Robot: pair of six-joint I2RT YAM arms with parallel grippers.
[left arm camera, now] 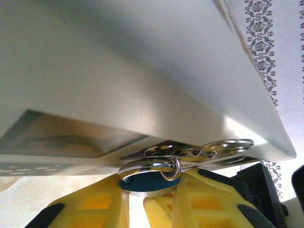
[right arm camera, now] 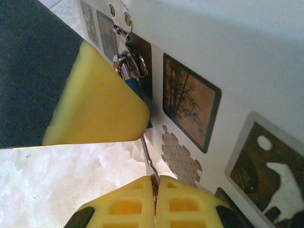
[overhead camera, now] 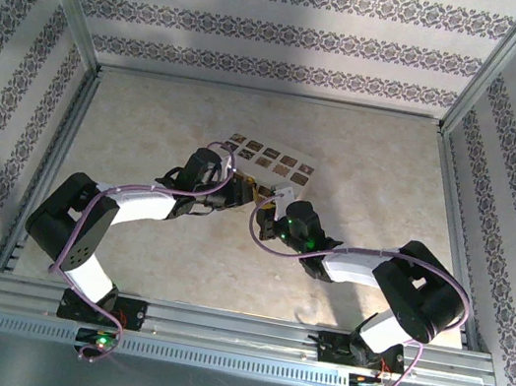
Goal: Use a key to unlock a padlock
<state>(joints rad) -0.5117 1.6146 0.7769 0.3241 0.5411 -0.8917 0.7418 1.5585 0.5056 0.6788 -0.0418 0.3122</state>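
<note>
- The cream box (overhead camera: 269,160) with dark tiles sits mid-tabletop (overhead camera: 152,114); its wall crowds both my wrist views
- Its silvery hasp (left arm camera: 228,147) lies just beside the shackle (left arm camera: 147,165); I cannot tell what the box holds
- The padlock (left arm camera: 149,183), blue-bodied, is clamped in my left end effector (left arm camera: 137,204)
- My right end effector (right arm camera: 154,190) is closed tight on the key (right arm camera: 147,156), a thin sliver reaching up to the padlock
</note>
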